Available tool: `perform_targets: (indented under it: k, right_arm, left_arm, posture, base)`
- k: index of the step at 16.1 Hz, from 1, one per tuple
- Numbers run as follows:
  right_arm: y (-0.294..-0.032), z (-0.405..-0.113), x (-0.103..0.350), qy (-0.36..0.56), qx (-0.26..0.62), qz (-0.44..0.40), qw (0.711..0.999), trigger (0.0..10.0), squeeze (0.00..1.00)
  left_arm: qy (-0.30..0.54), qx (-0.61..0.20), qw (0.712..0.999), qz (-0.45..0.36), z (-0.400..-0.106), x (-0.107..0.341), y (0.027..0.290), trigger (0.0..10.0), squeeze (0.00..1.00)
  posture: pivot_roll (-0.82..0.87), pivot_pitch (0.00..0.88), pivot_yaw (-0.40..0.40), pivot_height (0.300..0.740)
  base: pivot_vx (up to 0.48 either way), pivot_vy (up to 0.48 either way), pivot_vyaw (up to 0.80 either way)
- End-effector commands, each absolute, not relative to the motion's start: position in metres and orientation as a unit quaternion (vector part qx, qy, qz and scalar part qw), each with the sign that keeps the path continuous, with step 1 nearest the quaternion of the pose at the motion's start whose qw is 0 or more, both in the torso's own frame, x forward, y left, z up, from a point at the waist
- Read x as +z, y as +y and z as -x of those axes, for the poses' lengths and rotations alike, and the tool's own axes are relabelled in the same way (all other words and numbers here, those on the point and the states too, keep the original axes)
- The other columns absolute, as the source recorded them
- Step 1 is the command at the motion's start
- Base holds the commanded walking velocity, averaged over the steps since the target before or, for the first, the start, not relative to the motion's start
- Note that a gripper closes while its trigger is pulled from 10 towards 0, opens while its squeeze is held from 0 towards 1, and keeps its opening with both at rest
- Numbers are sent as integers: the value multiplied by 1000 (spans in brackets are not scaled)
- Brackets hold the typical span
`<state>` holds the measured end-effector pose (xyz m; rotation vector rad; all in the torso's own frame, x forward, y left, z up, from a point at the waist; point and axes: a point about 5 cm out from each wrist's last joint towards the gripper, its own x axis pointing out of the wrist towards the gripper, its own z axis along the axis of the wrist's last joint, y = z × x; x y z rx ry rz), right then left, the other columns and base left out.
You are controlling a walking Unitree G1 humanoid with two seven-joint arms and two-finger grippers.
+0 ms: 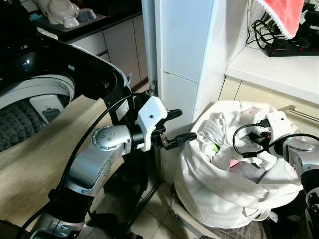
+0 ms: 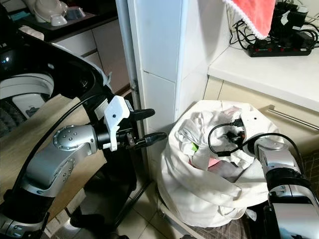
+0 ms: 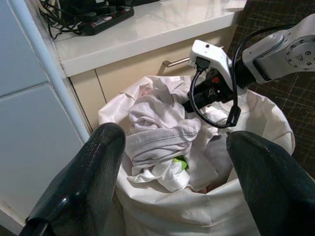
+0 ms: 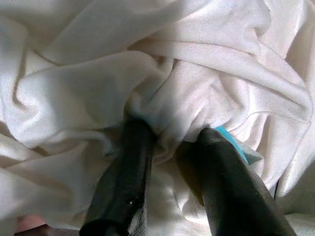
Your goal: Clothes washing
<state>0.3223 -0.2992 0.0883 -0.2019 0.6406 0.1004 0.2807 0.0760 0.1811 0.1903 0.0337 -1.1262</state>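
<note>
The right gripper (image 4: 170, 162) is sunk into the heap of white clothes (image 4: 162, 83), its two black fingers (image 4: 123, 182) parted a little with a fold of the cloth bunched between them; it looks to be pinching that fold, though whether the grip is firm cannot be told. A scrap of turquoise fabric (image 4: 235, 142) shows just beside one finger. From the head, this gripper (image 1: 255, 135) enters from the robot's right and points down and inward into the white laundry bag (image 1: 224, 194), which stands on the floor against the white pillar (image 1: 184, 55). The left gripper (image 1: 180, 128) hangs wide open and empty, just beside the bag's near rim, aimed toward the heap. The top-loading washing machine (image 1: 35, 107) lies well apart on the robot's left, so the lifted garment must likely travel up and leftward across the body, and the right arm is clearly the one engaged.
</note>
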Motion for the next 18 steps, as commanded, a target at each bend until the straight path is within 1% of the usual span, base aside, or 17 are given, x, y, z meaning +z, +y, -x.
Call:
perform_targets:
  k: [1,4,6,7,8,11,12,13,14,15,16,18]
  right_arm:
    - [-296,-327,93,305,58,97,945,0,0]
    - [-296,-328,94,301,66,92,947,0,0]
    - [-293,-329,96,290,71,69,952,0,0]
    - [-290,-333,103,267,84,29,960,0,0]
    - [-288,-334,105,258,91,10,962,0,0]
    - [-280,-335,135,183,166,-83,965,0,0]
    - [-275,-332,148,152,212,-101,960,0,0]
    - [-262,-319,172,95,306,-118,940,0,0]
    - [-258,-316,178,81,329,-121,933,0,0]
    - [-247,-302,202,34,393,-149,907,0,0]
    - [-243,-294,217,8,424,-159,891,0,0]
    - [-240,-287,228,-8,443,-168,881,0,0]
  left_arm:
    - [14,-536,838,-98,-279,183,76,10000,0]
    - [16,-536,838,-99,-278,183,76,10000,0]
    - [15,-535,839,-99,-279,183,76,10000,0]
    - [11,-533,840,-98,-280,184,76,10000,0]
    - [9,-532,841,-97,-280,185,76,10000,0]
    - [-18,-519,850,-87,-286,193,71,10000,0]
    - [-28,-518,851,-84,-287,195,68,10000,0]
    - [-44,-515,852,-76,-290,201,62,10000,0]
    - [-48,-515,853,-74,-290,202,60,10000,0]
    - [-58,-515,853,-65,-293,205,52,10000,0]
    - [-59,-513,854,-58,-295,206,46,10000,0]
    - [-65,-508,857,-53,-298,208,41,10000,0]
  posture:
    - [-107,0,71,740]
    - [-106,0,69,740]
    - [-106,0,68,740]
    - [-105,0,66,740]
    - [-105,0,66,740]
    - [-107,0,65,740]
    - [-113,0,66,740]
    - [-119,0,65,740]
    - [-119,0,65,740]
    - [-126,0,64,740]
    - [-130,0,67,740]
    - [-134,0,67,740]
  base:
    - [0,0,0]
    - [0,0,0]
    - [0,0,0]
    - [0,0,0]
    - [0,0,0]
    - [0,0,0]
    - [0,0,0]
    - [0,0,0]
    - [0,0,0]
    - [0,0,0]
    - [0,0,0]
    - [0,0,0]
